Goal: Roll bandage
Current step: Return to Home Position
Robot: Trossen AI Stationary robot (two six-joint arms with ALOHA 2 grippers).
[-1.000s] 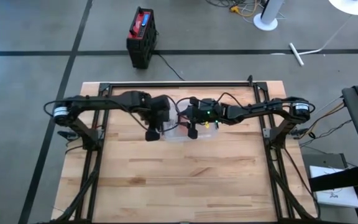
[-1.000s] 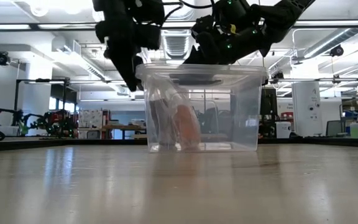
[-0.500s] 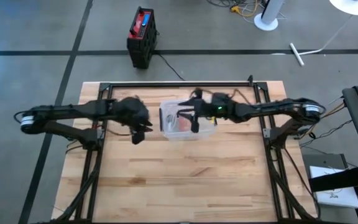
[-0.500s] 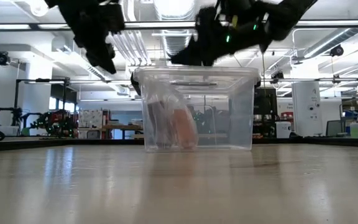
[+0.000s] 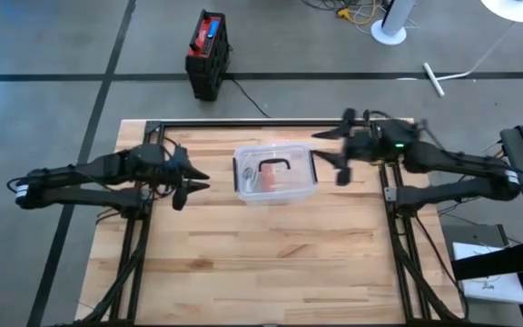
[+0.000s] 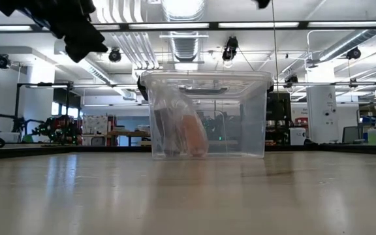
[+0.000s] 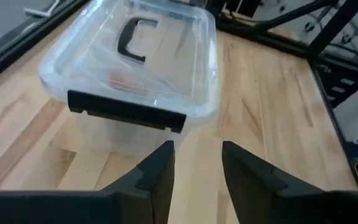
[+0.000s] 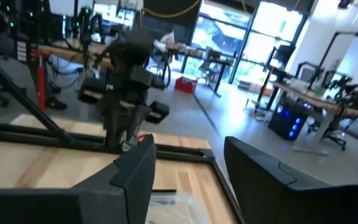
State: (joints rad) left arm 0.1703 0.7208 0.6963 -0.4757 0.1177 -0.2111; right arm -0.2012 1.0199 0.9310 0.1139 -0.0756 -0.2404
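Bandage (image 6: 191, 134): in neither gripper. Your left gripper (image 5: 189, 186), fingers parted and empty, hangs left of the lidded transparent bin (image 5: 275, 195); your right gripper (image 5: 333, 155), likewise parted, right of it. Bandage sits inside. Homing seems underway; next, fold both arms clear.

Bin (image 5: 277, 196) sits centre-back on the bench (image 5: 271, 263), lid (image 7: 166, 37) on, bandage (image 6: 191, 134) inside; left gripper (image 5: 189, 185) off to its left, right gripper (image 5: 335, 154) to its right, both apart from it.
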